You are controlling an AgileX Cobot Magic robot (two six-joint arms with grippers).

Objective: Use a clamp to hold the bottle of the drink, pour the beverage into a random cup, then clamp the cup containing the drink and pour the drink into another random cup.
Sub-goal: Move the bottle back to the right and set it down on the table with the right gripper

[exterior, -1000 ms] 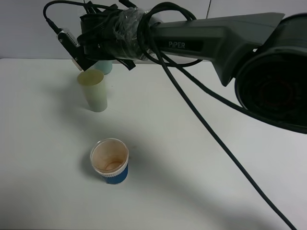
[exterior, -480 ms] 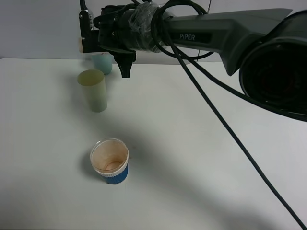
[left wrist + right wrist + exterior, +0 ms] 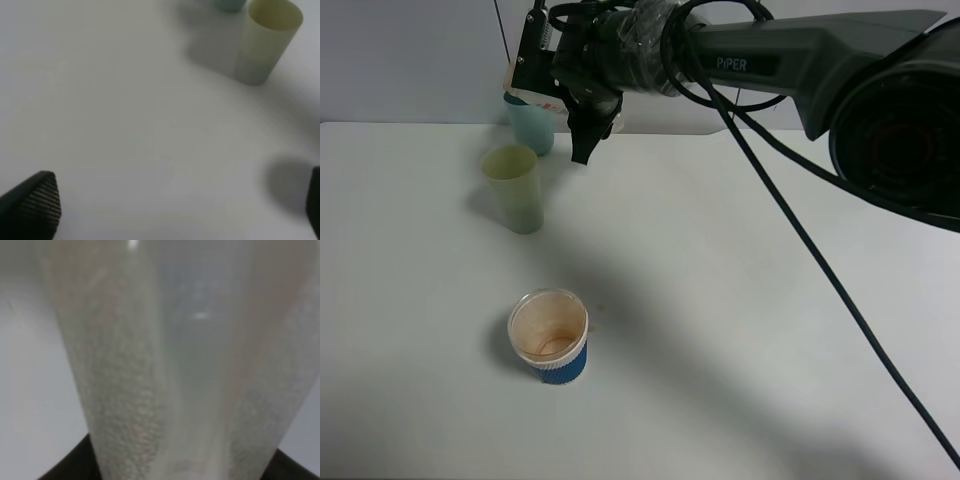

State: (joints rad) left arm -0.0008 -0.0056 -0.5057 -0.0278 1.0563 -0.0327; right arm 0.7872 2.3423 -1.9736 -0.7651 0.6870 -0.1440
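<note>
The white matte table shows in the high and left wrist views. Only the high camera takes in its whole spread and the dark grey right arm, which reaches across to the far left corner, trailing black cables, with its wrist wrapped in shiny clear film.

That camera alone shows all three cups. The short cup, with a blue ribbed sleeve and a brown-stained inside, stands nearest. The pale yellow-green tumbler stands upright further back, and the teal tumbler is just behind it. The left wrist camera catches only the yellow-green tumbler, smooth and tapered, and an edge of the teal one. The short cup is outside its frame.

The bottle appears in the high view only as a small clear piece behind the right hand's dark fingers, to the right of the teal tumbler. Whether bottle and tumbler touch cannot be told. The right wrist camera shows nothing but this bottle up close: clear, cloudy plastic with a grainy speckle. It widens upward from between the hand's dark fingers, which are clamped on it. The beverage cannot be made out in any view.

The left hand shows only in its own wrist camera. Its two black, ridged fingertips stand far apart over bare table, holding nothing.
</note>
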